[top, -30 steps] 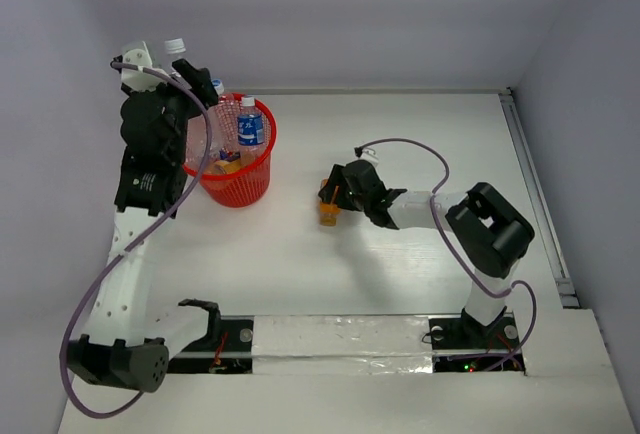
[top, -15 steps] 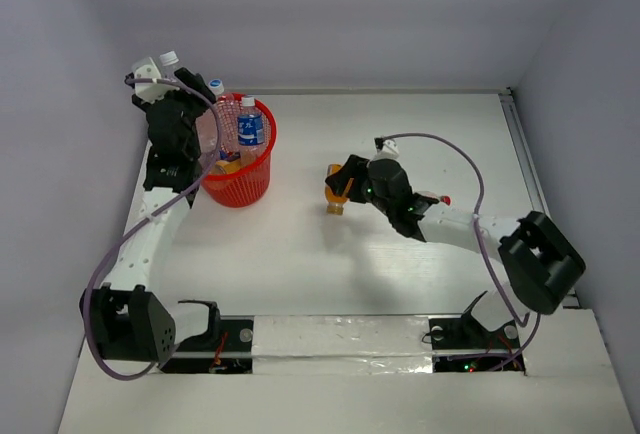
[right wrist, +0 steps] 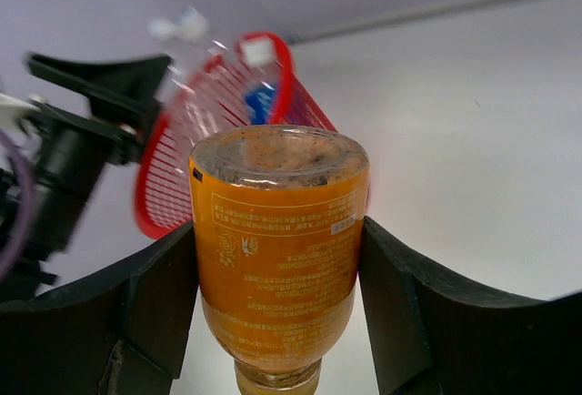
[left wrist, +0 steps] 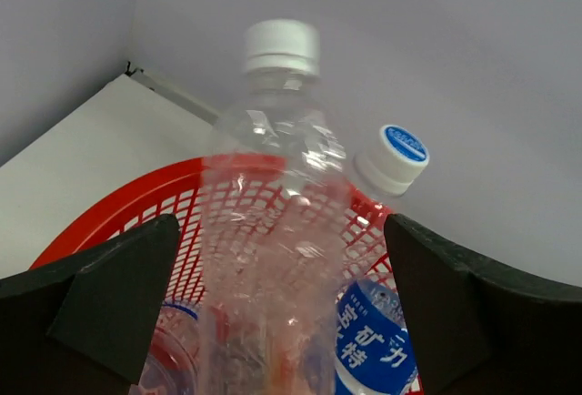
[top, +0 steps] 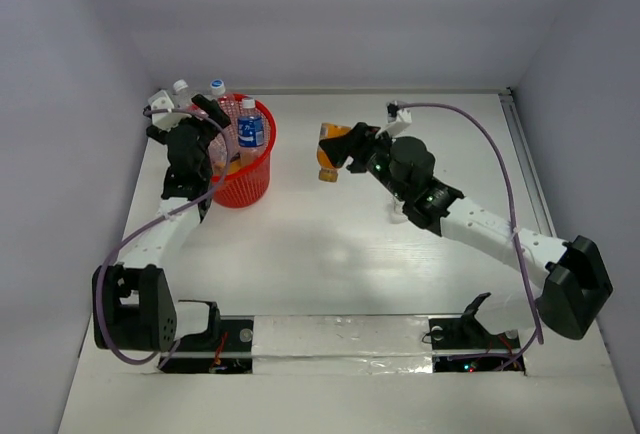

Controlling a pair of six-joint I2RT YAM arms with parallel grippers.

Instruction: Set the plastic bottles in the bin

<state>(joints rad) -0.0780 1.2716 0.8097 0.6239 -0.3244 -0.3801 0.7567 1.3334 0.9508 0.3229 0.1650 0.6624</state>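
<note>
- Left gripper point(left wrist: 280, 231) has just let go. Its jaws were narrower half a second ago and now stand wide, with a gap on either side of the plain clear bottle point(left wrist: 277, 140).
- That bottle stands cap up between the open fingers, in front of the red mesh of the bin point(top: 240, 189). Its base is cut off at the bottom of the left wrist view, so I cannot tell whether it has landed. It is most likely released into the bin.
- Over the last second this arm has stayed near the bin's left rim in the overhead frame, with only small shifts.
- A blue-label bottle point(top: 250, 126) already stands inside the bin, and a second capped one leans just beside the clear bottle.
- Right gripper point(right wrist: 277, 277) is clenched on the orange bottle point(top: 327, 159), neck down in the wrist view. It has carried the bottle from the middle of the table point(top: 330, 254) to the upper centre of the overhead frame, off the surface. The bottle is near the bin's right side but not over it, so I judge it to be next in.
- Bare table lies between the orange bottle and the bin, so the approach looks free. The bin sits close to the back wall at the upper left, with the left arm crowding its left rim, so entry is easiest from the right or above.
</note>
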